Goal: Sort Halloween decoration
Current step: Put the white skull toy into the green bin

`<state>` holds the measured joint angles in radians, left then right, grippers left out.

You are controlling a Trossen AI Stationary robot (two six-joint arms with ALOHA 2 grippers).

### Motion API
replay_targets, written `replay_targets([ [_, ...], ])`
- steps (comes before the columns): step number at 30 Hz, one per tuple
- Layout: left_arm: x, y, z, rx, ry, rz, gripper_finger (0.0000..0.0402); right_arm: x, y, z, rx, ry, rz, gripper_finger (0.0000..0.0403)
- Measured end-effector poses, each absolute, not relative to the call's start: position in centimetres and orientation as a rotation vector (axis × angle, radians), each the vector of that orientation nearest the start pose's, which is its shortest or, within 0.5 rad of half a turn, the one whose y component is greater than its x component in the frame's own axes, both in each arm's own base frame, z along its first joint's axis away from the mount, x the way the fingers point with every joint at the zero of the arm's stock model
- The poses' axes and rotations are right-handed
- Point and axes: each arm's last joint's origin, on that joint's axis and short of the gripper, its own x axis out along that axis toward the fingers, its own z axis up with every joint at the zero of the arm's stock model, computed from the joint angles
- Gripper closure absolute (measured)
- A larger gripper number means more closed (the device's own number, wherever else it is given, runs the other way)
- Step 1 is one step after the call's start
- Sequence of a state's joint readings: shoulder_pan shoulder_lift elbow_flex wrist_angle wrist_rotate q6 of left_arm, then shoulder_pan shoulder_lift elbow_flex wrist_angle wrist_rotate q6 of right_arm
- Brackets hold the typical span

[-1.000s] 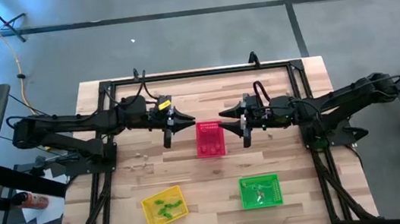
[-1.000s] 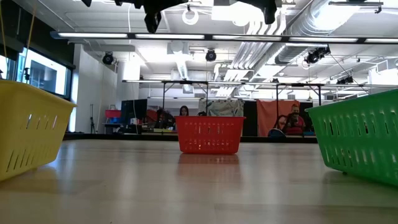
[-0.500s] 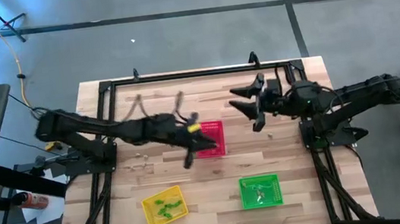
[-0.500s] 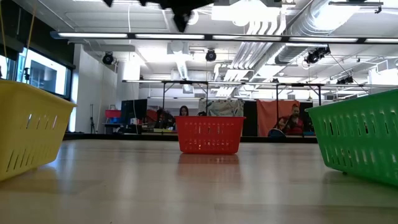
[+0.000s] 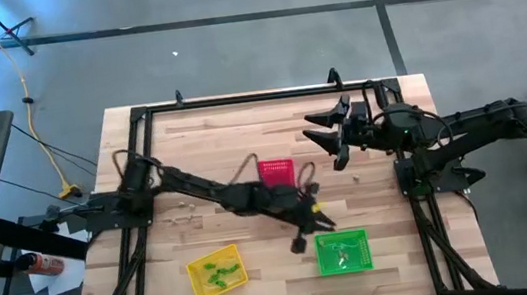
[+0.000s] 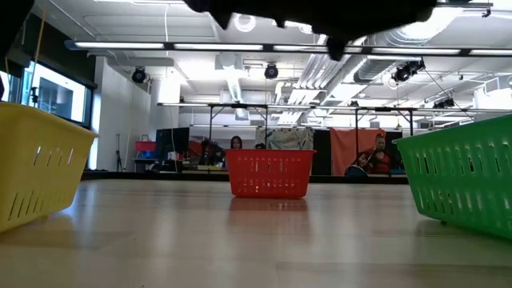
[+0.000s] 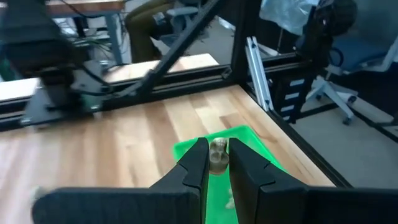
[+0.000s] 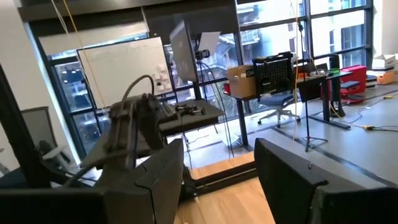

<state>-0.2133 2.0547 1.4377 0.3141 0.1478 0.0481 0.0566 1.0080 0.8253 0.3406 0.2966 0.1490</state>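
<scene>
Overhead, table-level, two wrist cams; baskets [image 5: 343, 252] shared.

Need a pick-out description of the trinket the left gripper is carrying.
Start at the green basket on the table's near right. The left gripper hangs at its edge, shut on a pale whitish trinket. It is the only trinket off the table; the others lie in baskets or loose on the table top.

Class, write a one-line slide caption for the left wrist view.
Left gripper holds a pale trinket between its fingers above the green basket on the wooden table.
</scene>
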Motion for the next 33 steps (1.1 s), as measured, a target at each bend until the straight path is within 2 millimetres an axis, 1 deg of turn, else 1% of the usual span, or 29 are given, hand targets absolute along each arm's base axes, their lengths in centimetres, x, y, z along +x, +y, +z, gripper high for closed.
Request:
replay_targets([
  [4,47.4,-12.4,19.2,0.062,0.323,-0.402,0.0369,22.5,0.4,35.6,0.175,-0.17,-0.228,0.021],
  [7,47.9,-13.8,17.3,0.071,0.355,-0.428,0.0369,22.5,0.4,35.6,0.176,-0.171,-0.238,0.021],
  [11,48.0,-15.1,14.8,0.078,0.402,-0.451,0.0369,22.5,0.4,35.6,0.177,-0.174,-0.245,0.021],
  [14,47.9,-15.6,13.9,0.082,0.428,-0.448,0.0369,22.5,0.4,35.6,0.177,-0.174,-0.245,0.021],
  [17,47.9,-15.7,14.0,0.09,0.424,-0.435,0.0361,22.5,0.4,35.6,0.181,-0.174,-0.245,0.021],
  [19,47.9,-15.6,14.0,0.094,0.425,-0.434,0.0347,22.5,0.4,35.6,0.179,-0.174,-0.245,0.021],
  [22,47.9,-15.6,13.9,0.094,0.428,-0.432,0.0316,22.5,0.4,35.6,0.177,-0.174,-0.245,0.021],
  [27,47.9,-15.3,14.1,0.045,0.444,-0.416,0.025,22.5,0.4,35.6,0.177,-0.173,-0.245,0.021],
  [30,47.6,-14.7,15.4,0.033,0.473,-0.404,0.0217,22.5,0.4,35.6,0.177,-0.174,-0.245,0.021],
  [33,47.0,-13.3,18.0,0.067,0.509,-0.386,0.0196,22.5,0.4,35.6,0.177,-0.174,-0.246,0.021],
])
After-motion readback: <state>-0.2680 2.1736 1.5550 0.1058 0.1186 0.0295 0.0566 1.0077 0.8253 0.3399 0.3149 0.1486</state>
